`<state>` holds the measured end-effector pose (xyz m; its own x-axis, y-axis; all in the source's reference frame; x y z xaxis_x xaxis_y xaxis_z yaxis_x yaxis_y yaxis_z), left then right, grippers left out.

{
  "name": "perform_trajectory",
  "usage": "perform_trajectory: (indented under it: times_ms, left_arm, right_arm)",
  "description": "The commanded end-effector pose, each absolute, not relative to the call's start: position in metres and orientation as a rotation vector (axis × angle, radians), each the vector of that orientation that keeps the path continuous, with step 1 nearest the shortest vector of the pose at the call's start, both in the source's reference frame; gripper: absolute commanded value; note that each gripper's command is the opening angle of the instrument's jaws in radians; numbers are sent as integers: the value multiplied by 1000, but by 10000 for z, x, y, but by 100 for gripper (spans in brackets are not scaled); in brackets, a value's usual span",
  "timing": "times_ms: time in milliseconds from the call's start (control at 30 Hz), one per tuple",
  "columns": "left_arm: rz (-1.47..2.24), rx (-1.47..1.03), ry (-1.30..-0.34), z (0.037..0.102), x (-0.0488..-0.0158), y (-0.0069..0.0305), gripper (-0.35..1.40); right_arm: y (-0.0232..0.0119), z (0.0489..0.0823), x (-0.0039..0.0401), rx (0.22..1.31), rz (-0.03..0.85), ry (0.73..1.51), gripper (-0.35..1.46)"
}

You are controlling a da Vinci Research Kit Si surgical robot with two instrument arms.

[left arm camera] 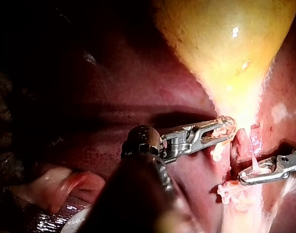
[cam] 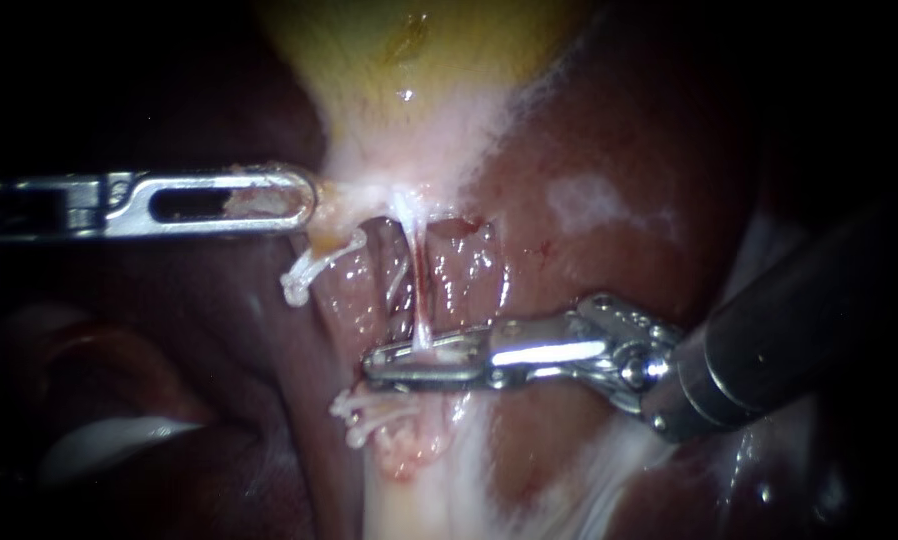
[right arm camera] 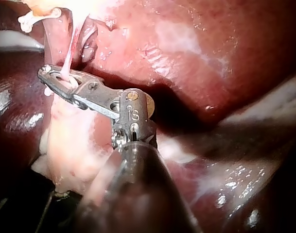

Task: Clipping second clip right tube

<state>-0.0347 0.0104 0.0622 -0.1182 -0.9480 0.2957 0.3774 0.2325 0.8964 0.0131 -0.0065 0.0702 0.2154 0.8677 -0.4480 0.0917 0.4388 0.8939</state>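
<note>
Tube [cam: 416, 262] clamped by right instrument [cam: 377, 362], lower end hidden, left instrument [cam: 307, 197] gripping gallbladder [cam: 389, 70] neck.

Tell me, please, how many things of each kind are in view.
Instruments: 2, the left instrument and the right instrument.
White clips: at least 3.
Tubes I can clearly make out: 1, the thin tube at the right instrument's tip.
Organs: 2, the gallbladder and the liver.
Total: at least 8.

The liver [cam: 569, 270] lay beneath everything, dark red and wet. The yellow gallbladder [cam: 399, 60] rested on it, and a thin pale tube [cam: 416, 270] stretched over it.
</note>
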Motion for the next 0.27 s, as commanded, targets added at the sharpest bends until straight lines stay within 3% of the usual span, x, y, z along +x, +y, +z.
perform_trajectory:
  times_ms: [33,267]
  left_arm:
    - [-1278,655,-1170,622,-347,104,-35]
    - [-1277,655,-1171,623,-347,105,-35]
  right_arm:
    - [-65,702,131,992,683,1251,-35]
    - [-63,704,130,992,684,1251,-35]
